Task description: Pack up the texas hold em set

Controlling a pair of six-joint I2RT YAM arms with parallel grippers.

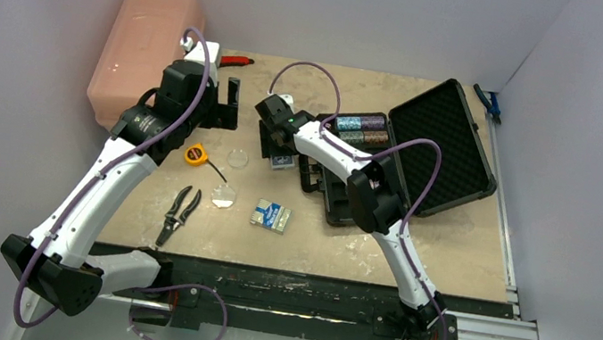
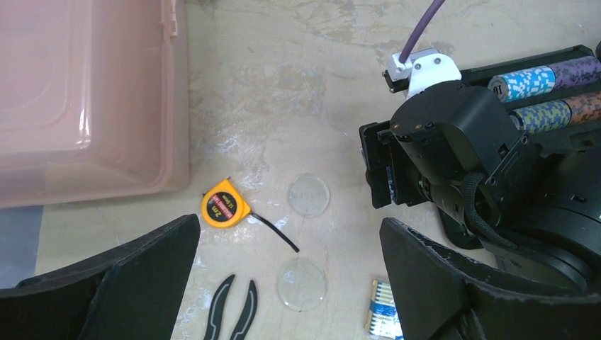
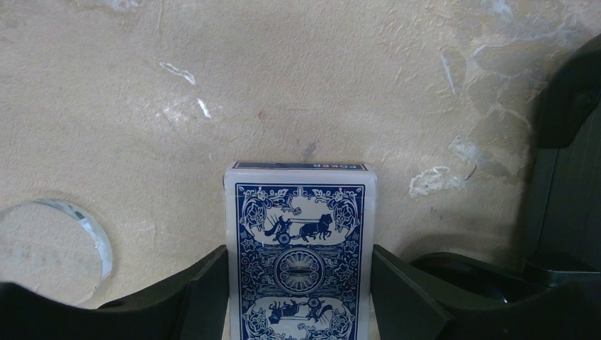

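Fingers of the right gripper (image 3: 299,297) are flanking a card deck (image 3: 299,234) lying at nine o'clock from the open briefcase (image 1: 441,146); whether they are clamping it is unclear. Left gripper (image 2: 289,237) is hanging spread wide, holding nothing.

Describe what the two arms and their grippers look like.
The left arm and right arm have white shell links between black joint housings, on black bases. A purple cable loops loosely along each arm. The left gripper and right gripper carry broad, matte black, wedge-shaped fingers. No markings are legible.
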